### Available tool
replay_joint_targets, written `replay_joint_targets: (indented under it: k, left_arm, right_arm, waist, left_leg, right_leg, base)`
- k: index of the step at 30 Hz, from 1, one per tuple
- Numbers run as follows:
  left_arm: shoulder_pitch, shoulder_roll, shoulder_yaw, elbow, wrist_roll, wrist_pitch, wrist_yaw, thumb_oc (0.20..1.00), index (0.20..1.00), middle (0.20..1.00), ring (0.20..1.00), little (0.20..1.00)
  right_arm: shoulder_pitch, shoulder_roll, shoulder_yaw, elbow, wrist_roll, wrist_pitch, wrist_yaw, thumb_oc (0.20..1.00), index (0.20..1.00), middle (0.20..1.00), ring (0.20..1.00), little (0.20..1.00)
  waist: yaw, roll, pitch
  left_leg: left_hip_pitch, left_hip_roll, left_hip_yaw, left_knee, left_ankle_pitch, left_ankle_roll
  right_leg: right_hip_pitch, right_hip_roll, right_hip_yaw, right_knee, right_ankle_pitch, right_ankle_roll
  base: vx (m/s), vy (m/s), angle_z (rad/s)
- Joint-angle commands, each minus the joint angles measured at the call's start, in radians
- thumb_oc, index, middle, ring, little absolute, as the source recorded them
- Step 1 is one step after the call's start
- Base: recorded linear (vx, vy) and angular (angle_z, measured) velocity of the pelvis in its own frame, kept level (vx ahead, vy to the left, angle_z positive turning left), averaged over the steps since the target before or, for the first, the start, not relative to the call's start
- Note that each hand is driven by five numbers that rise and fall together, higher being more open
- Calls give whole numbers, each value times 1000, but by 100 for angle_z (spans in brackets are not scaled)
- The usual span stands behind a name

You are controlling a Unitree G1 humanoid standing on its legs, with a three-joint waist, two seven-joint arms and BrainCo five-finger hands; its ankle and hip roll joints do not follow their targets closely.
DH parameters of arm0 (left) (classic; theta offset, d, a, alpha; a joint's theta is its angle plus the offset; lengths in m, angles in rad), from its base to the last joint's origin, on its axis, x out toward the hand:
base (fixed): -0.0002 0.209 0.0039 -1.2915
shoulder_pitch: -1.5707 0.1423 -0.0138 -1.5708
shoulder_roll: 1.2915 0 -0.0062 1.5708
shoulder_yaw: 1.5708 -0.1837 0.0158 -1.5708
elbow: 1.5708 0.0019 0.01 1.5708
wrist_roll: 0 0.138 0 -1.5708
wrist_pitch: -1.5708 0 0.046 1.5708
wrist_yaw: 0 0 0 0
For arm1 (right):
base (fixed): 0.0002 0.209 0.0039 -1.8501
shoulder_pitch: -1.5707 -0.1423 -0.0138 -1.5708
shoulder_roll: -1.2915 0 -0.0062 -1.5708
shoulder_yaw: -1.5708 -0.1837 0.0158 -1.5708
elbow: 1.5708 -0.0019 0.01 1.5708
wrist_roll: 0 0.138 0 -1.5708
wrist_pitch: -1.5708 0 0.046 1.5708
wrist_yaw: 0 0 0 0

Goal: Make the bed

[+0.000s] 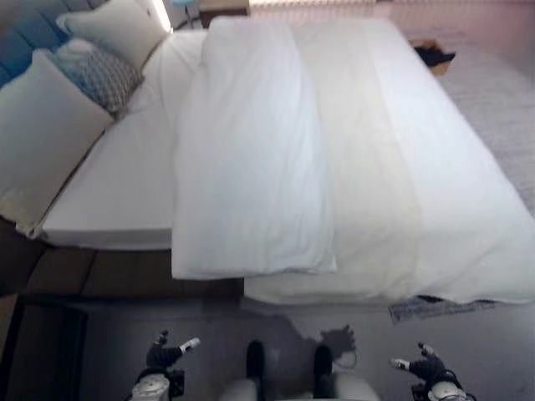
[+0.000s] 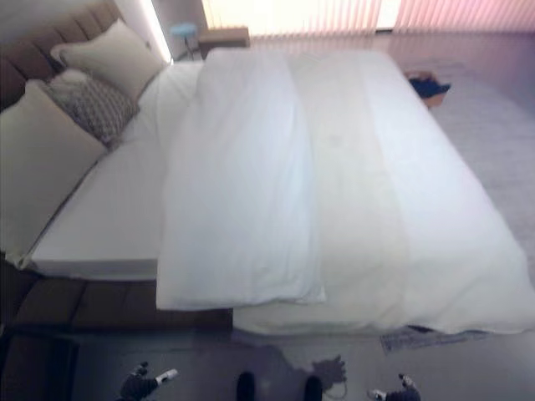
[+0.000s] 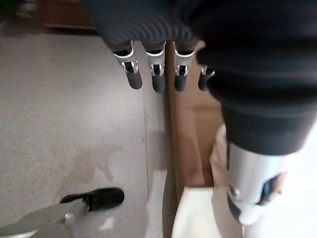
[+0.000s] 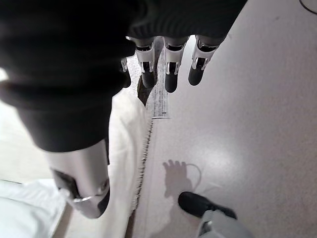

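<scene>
Smooth white folded duvet (image 1: 251,159) on bed; left hand (image 3: 158,74), right hand (image 4: 168,69) fingers straight.

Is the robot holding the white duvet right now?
No. Both the left hand and right hand hang open over the floor, apart from the duvet.

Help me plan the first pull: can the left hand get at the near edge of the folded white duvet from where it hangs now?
Probably yes. The left hand, fingers relaxed and empty, hangs low over the floor just short of the bed. Nothing lies between it and the duvet, whose near edge overhangs the mattress ahead of it.
</scene>
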Motion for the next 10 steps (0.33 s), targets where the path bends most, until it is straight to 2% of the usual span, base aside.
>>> replay_joint_targets:
  k: [1,5,10]
  left_arm:
    - [-33,-1,-6,60,92,16,-30,1000,1000,1000,1000,1000]
    - [-9,-35,-35,88,126,34,-71,1000,1000,1000,1000,1000]
    - [9,-55,-43,102,124,43,-100,1000,1000,1000,1000,1000]
  right_arm:
    - [-35,17,19,45,-36,24,33,1000,1000,1000,1000,1000]
    - [-34,32,49,92,-92,48,60,1000,1000,1000,1000,1000]
    - [-28,40,60,99,-105,56,80,1000,1000,1000,1000,1000]
  waist:
    - [1,-44,-20]
    - [7,-42,-64]
    - [10,-47,-84]
  left_leg:
    - [38,-84,23,19,-63,16]
    - [84,-84,34,4,-76,19]
    - [110,-84,35,-1,-86,25]
  right_leg:
    - [82,-13,1,-109,27,106]
    - [127,-11,1,-125,24,106]
    - [151,-12,1,-128,19,106]
  base:
    - [80,-12,-6]
    - [69,-8,-3]
    - [37,-2,0]
